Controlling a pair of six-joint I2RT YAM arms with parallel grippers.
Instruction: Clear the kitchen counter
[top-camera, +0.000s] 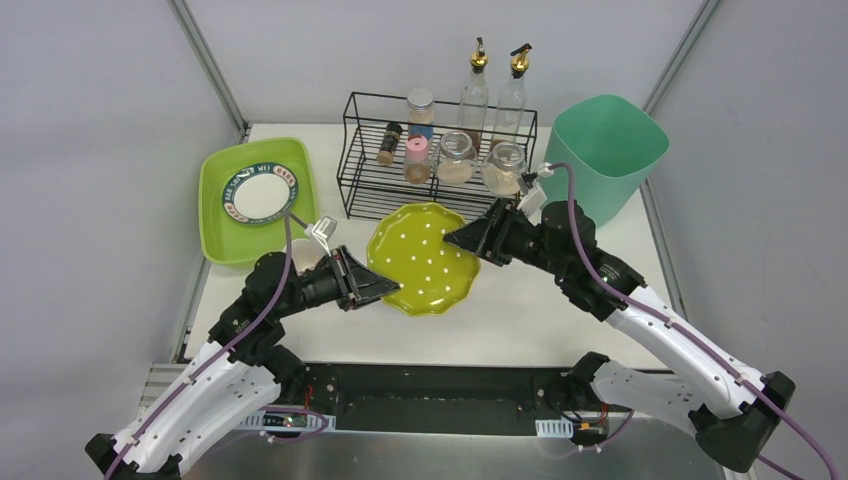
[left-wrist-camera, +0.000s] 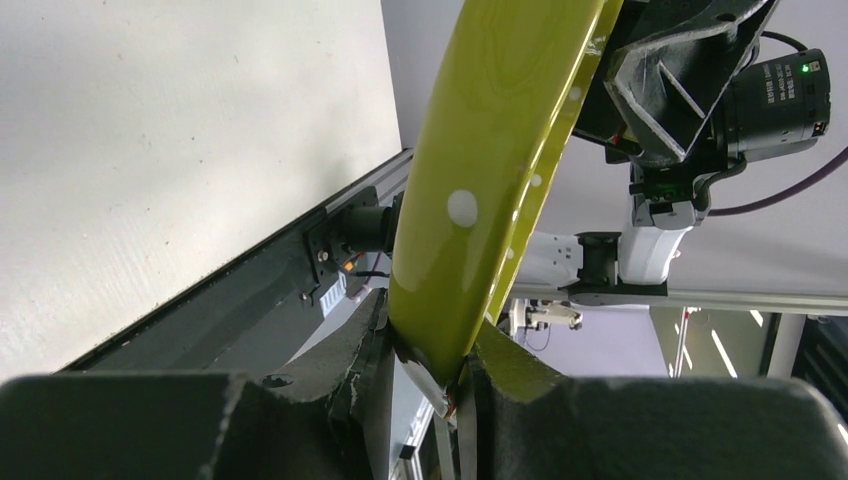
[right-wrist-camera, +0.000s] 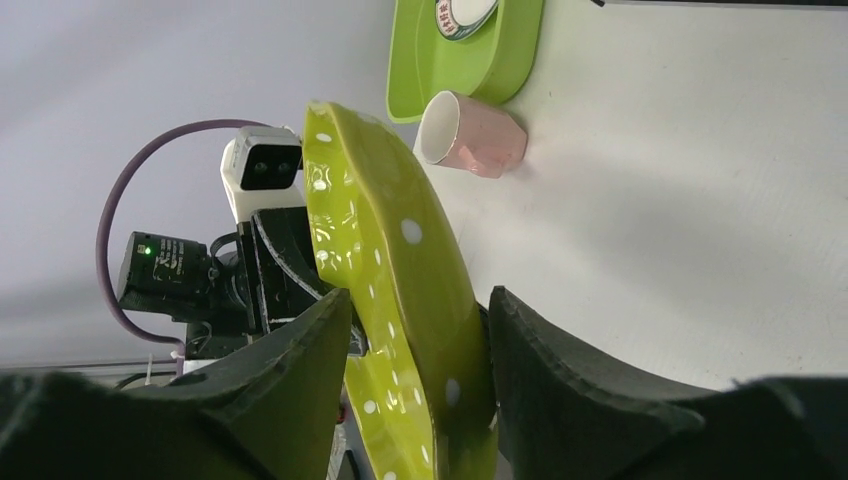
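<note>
Counter (top-camera: 530, 320): white, under both arms, carrying tub (top-camera: 215, 232), rack (top-camera: 360, 190), cup (right-wrist-camera: 470, 135). Plate (top-camera: 425, 258) lifted off it, tilted, between the arms. Left fingers (left-wrist-camera: 320, 400) clamped on near rim. Right fingers (right-wrist-camera: 560, 370) spread, loosely straddling far rim. Looks like handover to left. Best to back right straight off along rim, no snag on wavy edge. Firm left clamp needed; one-edge hold could pivot. Then probably to tub, clear of cup.

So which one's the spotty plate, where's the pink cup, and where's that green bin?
spotty plate (top-camera: 425, 262): top view, on its dotted centre.
pink cup (right-wrist-camera: 480, 140): right wrist view, on its side wall.
green bin (top-camera: 615, 195): top view, on its front outer wall.
</note>
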